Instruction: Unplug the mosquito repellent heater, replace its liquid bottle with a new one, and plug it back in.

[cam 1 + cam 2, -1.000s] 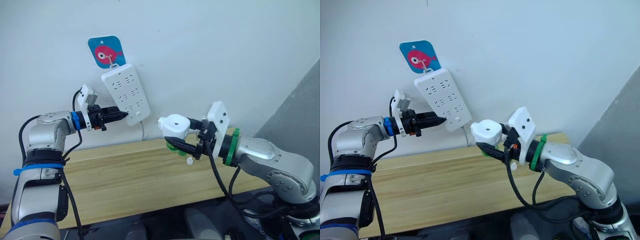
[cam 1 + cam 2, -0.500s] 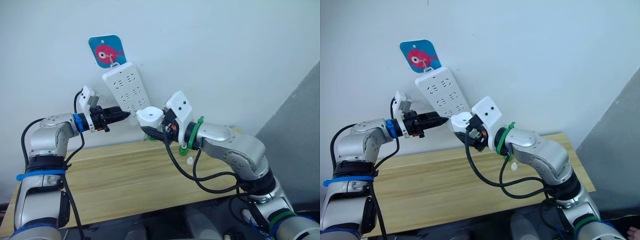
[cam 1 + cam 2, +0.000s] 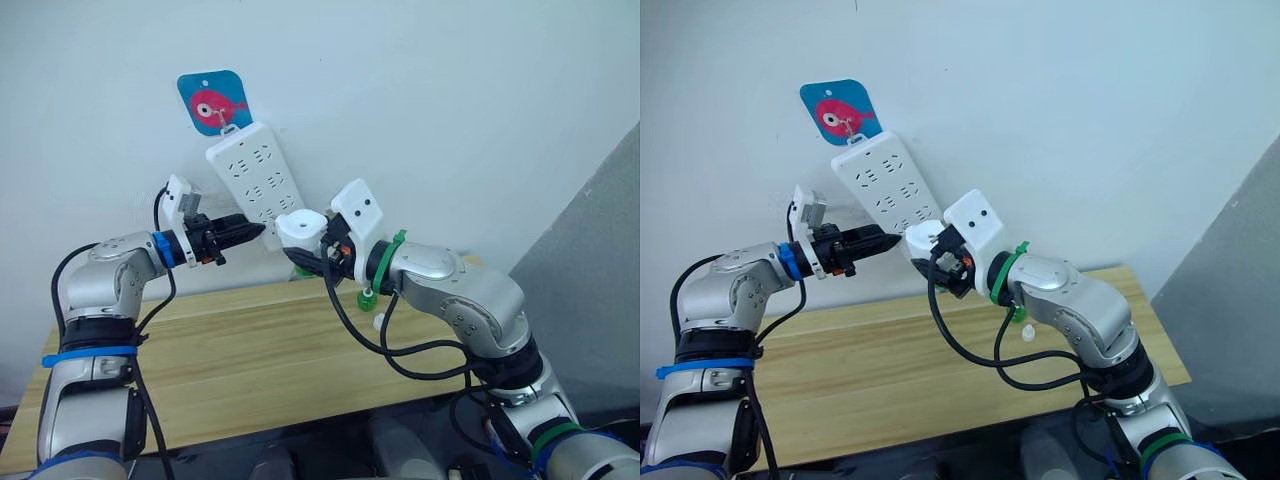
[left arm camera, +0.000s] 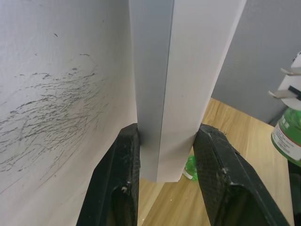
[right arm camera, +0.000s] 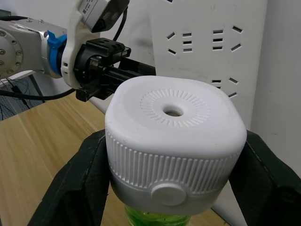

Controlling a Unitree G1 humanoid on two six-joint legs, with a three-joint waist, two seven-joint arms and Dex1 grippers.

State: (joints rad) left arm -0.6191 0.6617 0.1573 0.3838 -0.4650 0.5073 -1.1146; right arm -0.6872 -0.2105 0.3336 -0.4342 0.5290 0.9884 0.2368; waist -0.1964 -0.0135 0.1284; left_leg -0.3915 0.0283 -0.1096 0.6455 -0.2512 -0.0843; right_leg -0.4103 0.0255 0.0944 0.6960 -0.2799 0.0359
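Note:
The white mosquito repellent heater (image 5: pixel 174 122) is held up in front of the wall with my right gripper (image 3: pixel 303 252) shut on its ribbed sides. A green liquid bottle (image 4: pixel 288 136) hangs screwed in under it. The heater sits just beside the lower sockets of the white power strip (image 3: pixel 250 175), which hangs tilted on the wall. My left gripper (image 3: pixel 256 231) is shut on the strip's lower end, one black finger (image 4: pixel 117 188) on the front face and the other behind.
Another small green bottle (image 3: pixel 366 298) and a white cap (image 3: pixel 380 322) lie on the wooden table (image 3: pixel 250 350) under my right forearm. The strip hangs from a blue fish hook (image 3: pixel 212 103). A grey panel stands at the far right.
My right arm has swung the heater left from over the table to the power strip's lower sockets. My left gripper has edged onto the strip's lower end.

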